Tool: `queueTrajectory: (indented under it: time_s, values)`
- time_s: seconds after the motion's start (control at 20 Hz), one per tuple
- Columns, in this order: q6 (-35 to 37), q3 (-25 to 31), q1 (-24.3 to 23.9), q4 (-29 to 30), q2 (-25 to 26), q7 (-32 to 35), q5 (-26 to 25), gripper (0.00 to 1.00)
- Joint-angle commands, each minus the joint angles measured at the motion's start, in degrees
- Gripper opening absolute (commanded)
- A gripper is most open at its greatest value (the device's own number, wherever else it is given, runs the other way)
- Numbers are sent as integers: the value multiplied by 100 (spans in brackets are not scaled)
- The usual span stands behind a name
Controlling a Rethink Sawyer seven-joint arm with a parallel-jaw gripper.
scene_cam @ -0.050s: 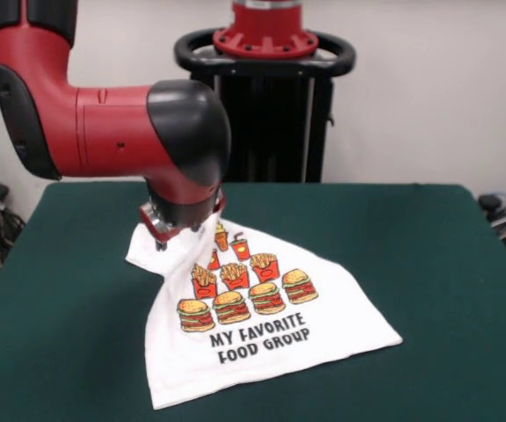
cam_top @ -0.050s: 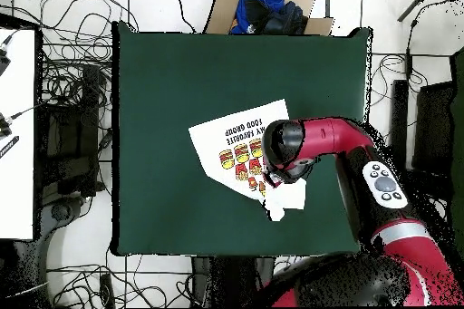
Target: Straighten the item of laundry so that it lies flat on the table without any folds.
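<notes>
The item of laundry (scene_cam @ -0.050s: 262, 334), a white T-shirt printed with burgers, fries, drinks and "MY FAVORITE FOOD GROUP", lies print-up on the green table (scene_cam @ -0.050s: 429, 264). Its hem end spreads flat towards the near edge. The upper end is drawn into a peak at my gripper (scene_cam @ -0.050s: 176, 227), which is shut on the bunched cloth just above the table. One sleeve (scene_cam @ -0.050s: 143, 255) sags beside the gripper. In the overhead view the shirt (cam_top @ -0.050s: 234, 138) lies right of the table's (cam_top @ -0.050s: 163, 97) centre, and the arm's black wrist (cam_top @ -0.050s: 283, 147) hides the gripper and the gripped part.
The red arm (scene_cam @ -0.050s: 104, 127) reaches in from the left, above the table's far left part. A cardboard box (cam_top @ -0.050s: 267, 6) with blue items sits beyond the table's top edge in the overhead view. Cables and equipment ring the table on the floor.
</notes>
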Motion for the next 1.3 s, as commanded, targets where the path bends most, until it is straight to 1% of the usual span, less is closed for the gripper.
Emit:
queueTrajectory:
  time_s: [0.05,0.25,0.5,0.6,0.75,1.0,1.15,1.3]
  values:
    - [273,-118,74,-347,14,-865,-335,100]
    - [-85,18,-50,-281,55,-820,-278,100]
    - [-270,27,-128,-299,221,-812,-347,100]
    - [-272,-46,-63,-401,353,-773,-491,100]
    - [-235,-111,23,-519,434,-673,-573,100]
    - [-228,-186,110,-599,472,-499,-694,100]
    - [-144,-303,249,-743,526,-324,-895,100]
    - [-3,-454,377,-787,460,-224,-1070,100]
